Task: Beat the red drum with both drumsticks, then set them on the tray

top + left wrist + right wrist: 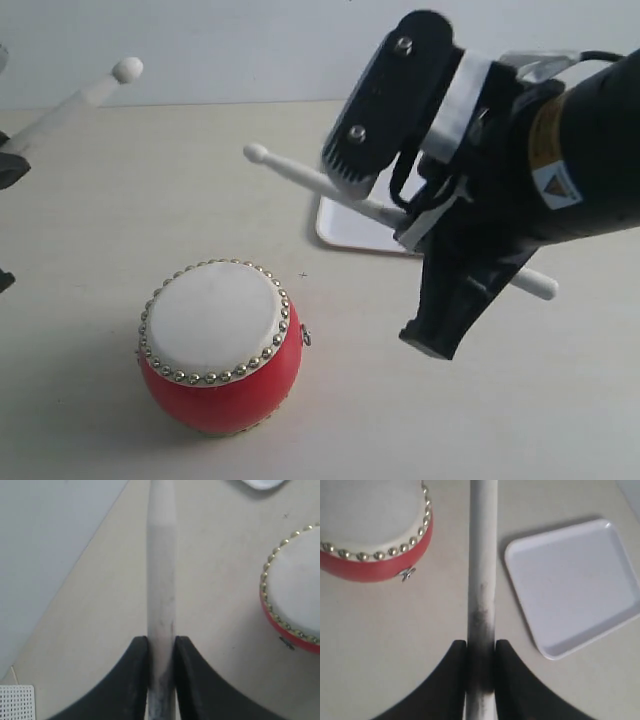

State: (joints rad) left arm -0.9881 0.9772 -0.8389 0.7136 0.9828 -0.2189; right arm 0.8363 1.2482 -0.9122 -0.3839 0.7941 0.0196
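While neither stick touches it, the red drum (220, 345) stands upright on the pale, matte surface (450, 430). It is a squat barrel with a glossy red body and a flat off-white skin, and a ring of small shiny metal studs (200, 377) runs round the skin. A tiny metal side ring (306, 337) juts from its flank.

Beyond the drum lies the tray (575, 585), flat on the surface. It is smooth white plastic with rounded corners and a low raised rim. In the exterior view the right arm hides most of it.

The right claw (481, 647) has its two black, curved fingers pressed against the right drumstick (310, 180), pinching the shaft. This slim, round, pale stick is held in the air between drum and tray, and its small knobbed tip points towards the left side of the scene. A dark smudge stains the wood just ahead of the grip.

The left claw (161, 647) pinches the left drumstick (80, 100) in the same way, with faint grey marks near the fingers. That stick tilts upward at the far left, well apart from the drum, with its round knob raised against the plain light wall (250, 40).
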